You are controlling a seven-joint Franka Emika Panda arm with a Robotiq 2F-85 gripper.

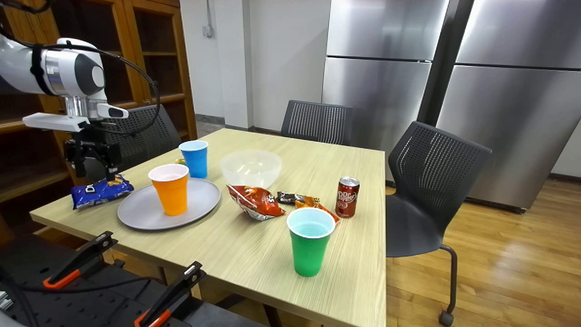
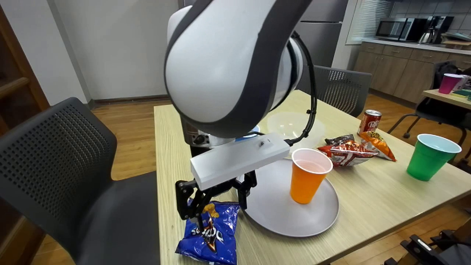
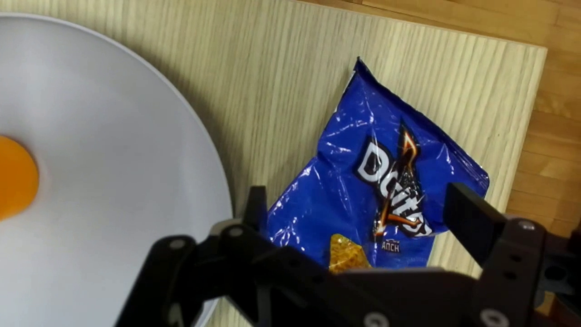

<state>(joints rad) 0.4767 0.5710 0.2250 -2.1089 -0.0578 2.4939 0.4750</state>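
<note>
Stainless-steel refrigerators (image 1: 513,127) and a glass-fronted wooden cabinet (image 1: 131,54) stand around a wood-grain table (image 1: 254,245) in an exterior view. At one table corner lies a blue Doritos bag (image 1: 100,190), and the Robotiq gripper (image 1: 95,171) hangs over it. Just beside the bag, a grey plate (image 1: 136,211) bears an upright orange plastic cup (image 1: 171,195); a blue plastic cup (image 1: 196,160) and a translucent bowl (image 1: 231,171) stand beyond. Close to the bowl, a red snack bag (image 1: 256,202) lies near a Dr Pepper can (image 1: 347,197) and a green plastic cup (image 1: 311,247).

In an exterior view, the fingers (image 2: 243,197) stand apart above the Doritos bag, one of them near the plate's rim. The white arm (image 2: 217,77) hides most of the blue cup.

Wrist view: the jaws are spread wide, one finger at the bag's plate-side edge, the other over its opposite edge. The bag lies flat, logo up, apparently unheld; whether a fingertip touches the film cannot be told.

Judging by this, the step in hand is lining up on the Doritos bag, with no grip made yet. Gripping it would call for lowering the fingers along both edges, clear of the plate's rim, and closing gently.
</note>
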